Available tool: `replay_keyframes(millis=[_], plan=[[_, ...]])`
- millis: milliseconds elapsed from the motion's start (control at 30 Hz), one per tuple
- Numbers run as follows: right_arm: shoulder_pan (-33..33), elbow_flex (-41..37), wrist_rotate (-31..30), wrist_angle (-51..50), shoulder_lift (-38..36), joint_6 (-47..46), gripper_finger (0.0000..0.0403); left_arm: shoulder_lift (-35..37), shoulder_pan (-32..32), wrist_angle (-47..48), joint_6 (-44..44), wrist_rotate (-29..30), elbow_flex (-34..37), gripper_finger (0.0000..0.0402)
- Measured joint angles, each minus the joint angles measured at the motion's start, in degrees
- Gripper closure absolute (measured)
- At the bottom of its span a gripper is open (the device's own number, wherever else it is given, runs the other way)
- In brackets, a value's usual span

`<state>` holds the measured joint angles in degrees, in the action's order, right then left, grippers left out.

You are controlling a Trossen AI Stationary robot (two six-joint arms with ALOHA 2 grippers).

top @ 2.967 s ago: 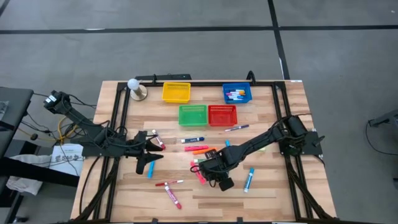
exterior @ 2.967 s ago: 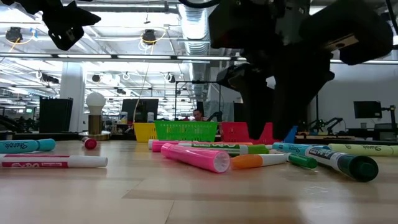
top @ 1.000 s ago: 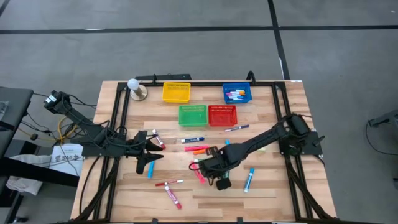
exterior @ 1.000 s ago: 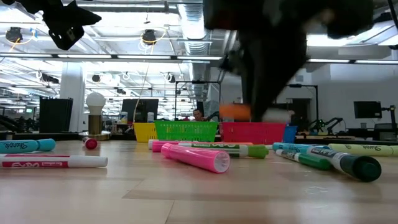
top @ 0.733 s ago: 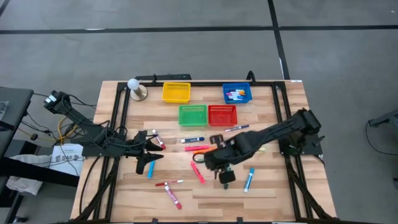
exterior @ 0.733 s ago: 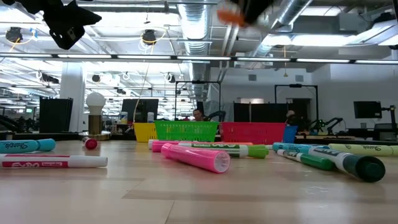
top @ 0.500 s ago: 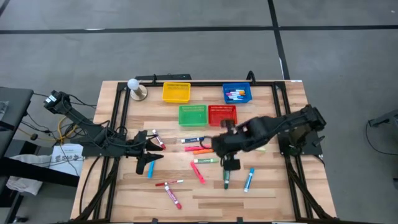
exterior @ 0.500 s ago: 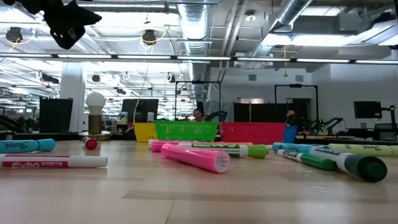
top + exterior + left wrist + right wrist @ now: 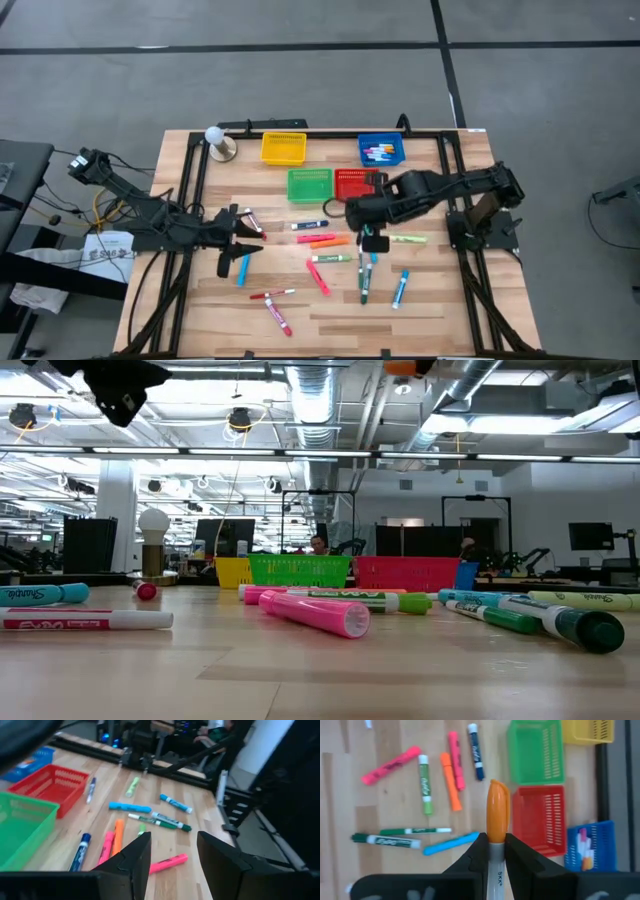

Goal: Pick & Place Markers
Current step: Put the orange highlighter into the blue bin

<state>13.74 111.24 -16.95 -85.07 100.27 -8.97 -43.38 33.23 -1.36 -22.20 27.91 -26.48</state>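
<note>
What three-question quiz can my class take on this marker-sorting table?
1. True or false: the right gripper is shut on an orange-capped marker, held above the table.
2. Which basket holds markers? A yellow basket; B blue basket; C green basket.
3. Fill in: the left gripper has its fingers ____, holding nothing.

Key: 1 true; 2 B; 3 open.

Four views of one table (image 9: 200, 310)
Overhead looks straight down; low looks level across; wrist views angle downward; all share the red basket (image 9: 352, 184).
</note>
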Motion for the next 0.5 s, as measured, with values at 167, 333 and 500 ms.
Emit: replay_keyframes(millis=[167, 333, 500], plan=[[-5.1, 0.0, 0.07, -0.17, -1.39, 6.11, 0.037, 5.21, -5.91, 0.0, 5.06, -8.08, 0.0, 0.0243], [-11.35, 0.02, 0.48, -0.18, -2.6, 13.05, 0.0367, 9.51, -10.79, 1.96, 8.21, -11.45, 0.0, 0.0243], [-18.58, 0.0, 4.38, -1.49, -2.66, 19.86, 0.0363, 11.04, -11.89, 6.53, 5.66, -11.46, 0.0, 0.0243]])
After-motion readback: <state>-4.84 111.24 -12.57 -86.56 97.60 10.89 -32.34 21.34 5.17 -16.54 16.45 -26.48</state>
